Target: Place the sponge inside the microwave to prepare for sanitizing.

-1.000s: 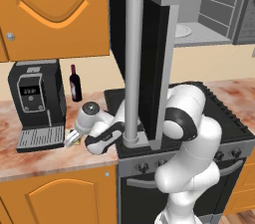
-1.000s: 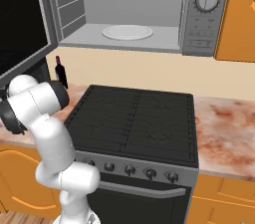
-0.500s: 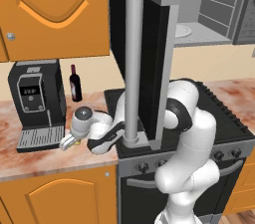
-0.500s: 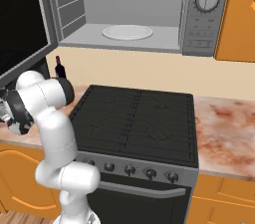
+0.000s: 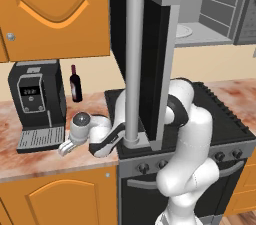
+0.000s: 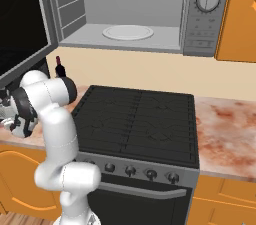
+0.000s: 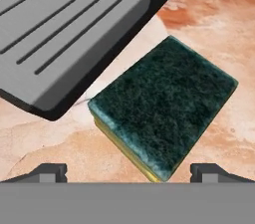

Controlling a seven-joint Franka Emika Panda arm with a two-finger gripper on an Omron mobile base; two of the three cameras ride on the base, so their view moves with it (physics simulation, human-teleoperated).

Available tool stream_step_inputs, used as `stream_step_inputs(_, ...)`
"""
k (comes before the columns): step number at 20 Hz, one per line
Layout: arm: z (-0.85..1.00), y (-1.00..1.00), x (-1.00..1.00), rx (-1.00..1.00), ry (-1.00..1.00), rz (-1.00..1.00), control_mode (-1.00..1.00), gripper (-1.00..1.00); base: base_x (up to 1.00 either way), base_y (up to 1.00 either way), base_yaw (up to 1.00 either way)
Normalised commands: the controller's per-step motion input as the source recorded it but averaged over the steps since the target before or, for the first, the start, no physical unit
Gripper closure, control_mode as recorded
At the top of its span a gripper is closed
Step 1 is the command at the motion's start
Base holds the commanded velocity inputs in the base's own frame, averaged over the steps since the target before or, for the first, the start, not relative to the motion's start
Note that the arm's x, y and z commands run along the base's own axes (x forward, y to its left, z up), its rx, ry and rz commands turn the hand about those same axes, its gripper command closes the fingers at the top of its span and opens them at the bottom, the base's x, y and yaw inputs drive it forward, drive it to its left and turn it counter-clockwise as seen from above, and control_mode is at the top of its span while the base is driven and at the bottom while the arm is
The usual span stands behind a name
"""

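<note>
- Coffee machine (image 5: 36, 103): black, stands at the far left of the marbled counter (image 5: 30, 156), grey slotted drip tray at its foot. A dark wine bottle (image 5: 75, 84) stands upright just right of it, against the wall.
- Sponge (image 7: 162, 106): small rectangular block, dark green scouring layer facing up, yellow body visible as a thin band along its lower edges. It lies flat on the counter, just beside the corner of the coffee machine's drip tray (image 7: 69, 29); whether the two touch I cannot tell.
- Gripper (image 5: 64, 147): lowered to the counter in front of the coffee machine, pointing down at the sponge. In the hand view the two dark fingertips (image 7: 47, 172) sit wide apart, one to each side of the sponge's near end. Jaws spread; nothing gripped, no visible contact with the sponge.
- Arm: reaches from the stove (image 6: 140, 119) leftward and low, elbow bent under the open door.
- Microwave (image 6: 200, 14): mounted above the stove, well apart from the sponge. Black glass door with long grey bar handle (image 5: 134, 64) swung fully open. Light grey interior, white turntable (image 6: 128, 32) bare.
</note>
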Motion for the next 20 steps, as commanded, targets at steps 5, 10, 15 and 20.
stream_step_inputs(5, 0.00, 0.00, 0.26, 0.00, 0.07, -0.04, -1.00, -1.00, 0.00, 0.00, 0.00)
stream_step_inputs(10, 0.00, 0.00, 0.21, 0.00, 0.02, -0.05, -1.00, -1.00, 0.00, 0.00, 0.00)
stream_step_inputs(15, 0.00, 0.00, 0.14, 0.00, 0.00, -0.05, -1.00, -1.00, 0.00, 0.00, 0.00)
stream_step_inputs(20, -0.02, 0.00, 0.00, 0.00, 0.00, -0.03, -1.00, 1.00, 0.00, 0.00, 0.00)
